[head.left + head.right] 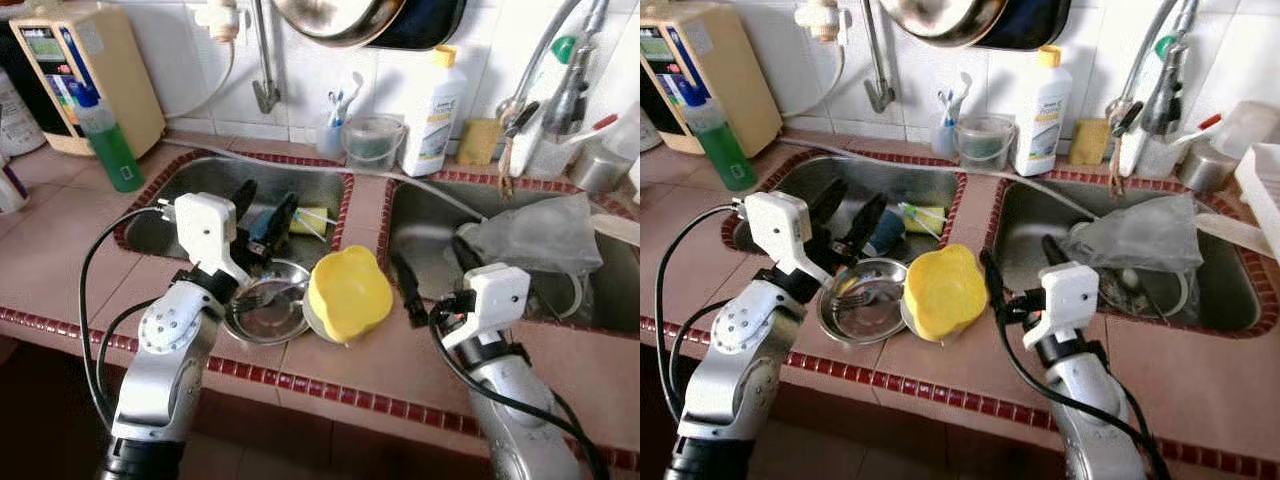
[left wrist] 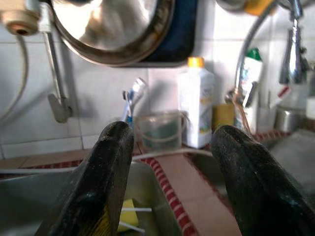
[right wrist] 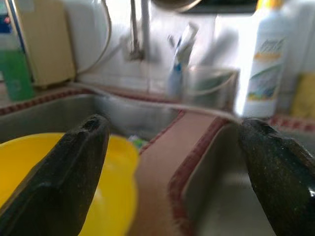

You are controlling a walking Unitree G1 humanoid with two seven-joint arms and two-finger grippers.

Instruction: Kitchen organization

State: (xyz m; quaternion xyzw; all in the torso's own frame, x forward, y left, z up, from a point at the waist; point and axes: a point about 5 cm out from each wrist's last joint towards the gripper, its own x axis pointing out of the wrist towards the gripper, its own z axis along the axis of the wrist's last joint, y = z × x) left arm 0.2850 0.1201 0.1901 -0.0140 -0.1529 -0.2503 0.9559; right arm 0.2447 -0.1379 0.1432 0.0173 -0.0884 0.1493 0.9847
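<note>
Hovering over double sink, both pincers spread apart, nothing gripped.
Left pincer (image 1: 262,212) above left basin (image 1: 200,180), just behind steel bowl (image 1: 268,312) holding fork (image 1: 262,293); yellow bowl (image 1: 348,292) beside it on tiled worktop (image 1: 60,250). Right pincer (image 1: 436,272) at right basin (image 1: 430,225) front edge, near plastic bag (image 1: 540,235).
</note>
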